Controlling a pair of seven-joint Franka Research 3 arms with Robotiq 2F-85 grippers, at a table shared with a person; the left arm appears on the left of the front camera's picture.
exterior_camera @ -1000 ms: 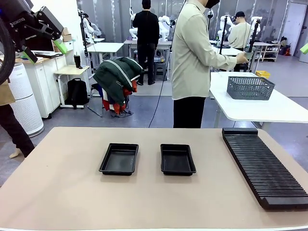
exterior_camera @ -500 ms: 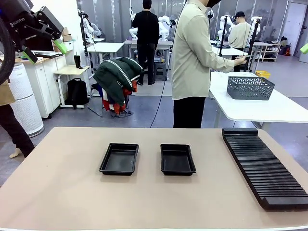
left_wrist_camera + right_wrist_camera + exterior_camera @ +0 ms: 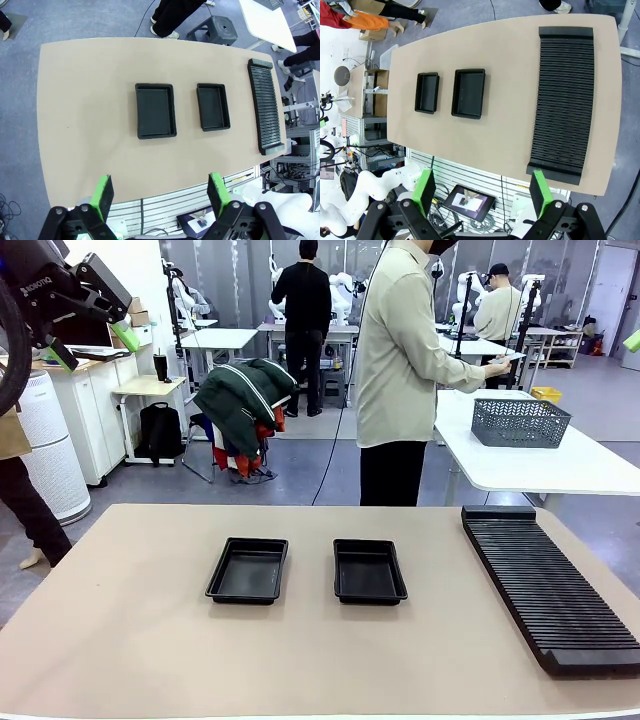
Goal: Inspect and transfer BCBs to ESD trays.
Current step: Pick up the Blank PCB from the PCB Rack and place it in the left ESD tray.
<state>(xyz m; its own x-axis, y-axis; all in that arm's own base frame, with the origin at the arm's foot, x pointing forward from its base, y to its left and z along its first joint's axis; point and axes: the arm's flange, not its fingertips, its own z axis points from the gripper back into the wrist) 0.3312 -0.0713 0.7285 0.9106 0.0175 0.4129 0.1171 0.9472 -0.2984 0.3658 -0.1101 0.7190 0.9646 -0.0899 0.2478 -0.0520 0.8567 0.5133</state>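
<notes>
two shallow glossy black rectangular trays with flared rims sit side by side near the middle of the tan tabletop (image 3: 130, 640) in the front view: the left esd tray (image 3: 247, 570) and the right esd tray (image 3: 369, 571), not touching, with bare table between them and both floors bare and dark. a long black ribbed slotted rack (image 3: 550, 585) lies along the table's right side, well apart from the right esd tray. beyond the far edge a person in a pale shirt (image 3: 400, 360) stands turned toward a white side table (image 3: 560, 468) that carries a grey mesh basket (image 3: 520, 422); the person's hand (image 3: 497, 363) is raised over that table, and what it holds is too small to tell. the left gripper (image 3: 92, 346) hangs high at the upper left, well above the tabletop, its green pads spread wide with nothing between them.

in the left wrist view the camera looks down on the whole tabletop from high up. both trays lie near its middle, long sides parallel, and the rack lies past the right esd tray toward the picture's right. the two green fingers rise from the bottom edge far apart, gripping nothing, well clear of the trays.

in the right wrist view the right gripper (image 3: 483, 191) hovers high over the table too, its green pads wide apart and empty. the rack lies on the picture's right, the two trays to its left, near each other but apart
</notes>
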